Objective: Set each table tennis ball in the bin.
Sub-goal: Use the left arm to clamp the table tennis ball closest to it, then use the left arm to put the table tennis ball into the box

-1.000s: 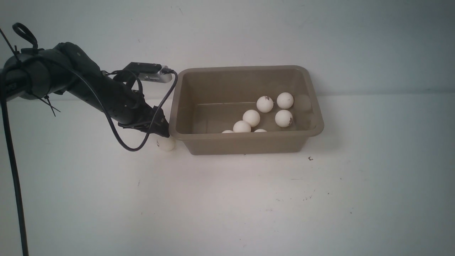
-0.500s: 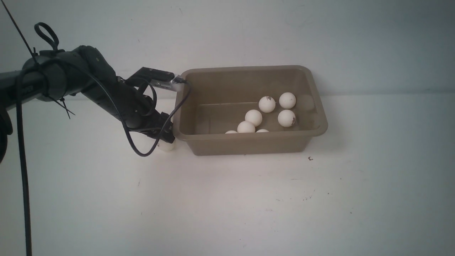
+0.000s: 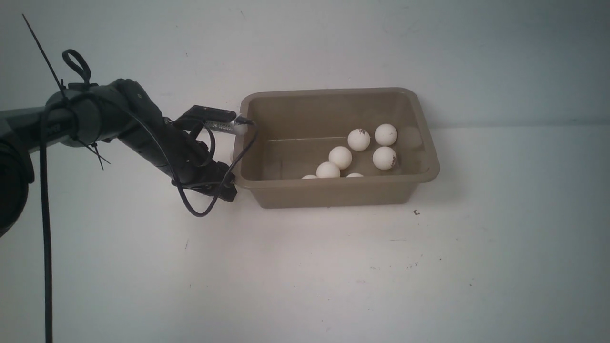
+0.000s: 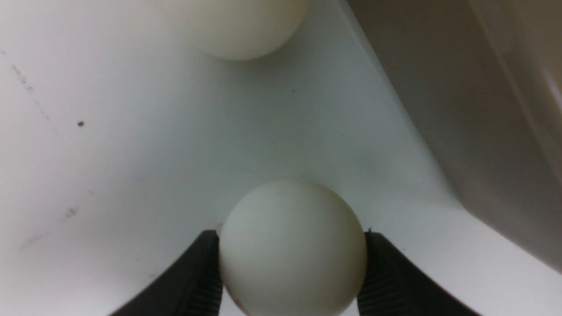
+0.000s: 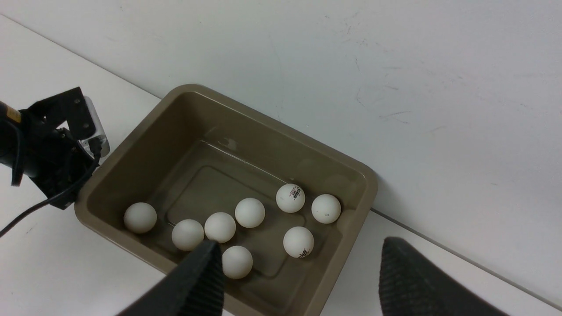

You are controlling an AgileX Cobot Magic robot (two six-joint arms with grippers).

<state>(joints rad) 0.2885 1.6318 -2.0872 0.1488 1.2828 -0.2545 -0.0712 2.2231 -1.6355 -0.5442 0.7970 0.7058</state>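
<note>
Left wrist view: left gripper [image 4: 292, 239], black ribbed fingers [image 4: 197, 281] pressed against both sides of one small matte white table tennis ball [image 4: 293, 248], low at the white tabletop [image 4: 109, 153] just outside the taupe rectangular plastic bin [image 4: 461, 109]; a second white ball [image 4: 239, 26] lies farther along, near the same wall. Right wrist view: right gripper [image 5: 300, 245], jaws spread wide and empty, hanging above the bin, where eight white balls [image 5: 250, 212] lie on its floor.
</note>
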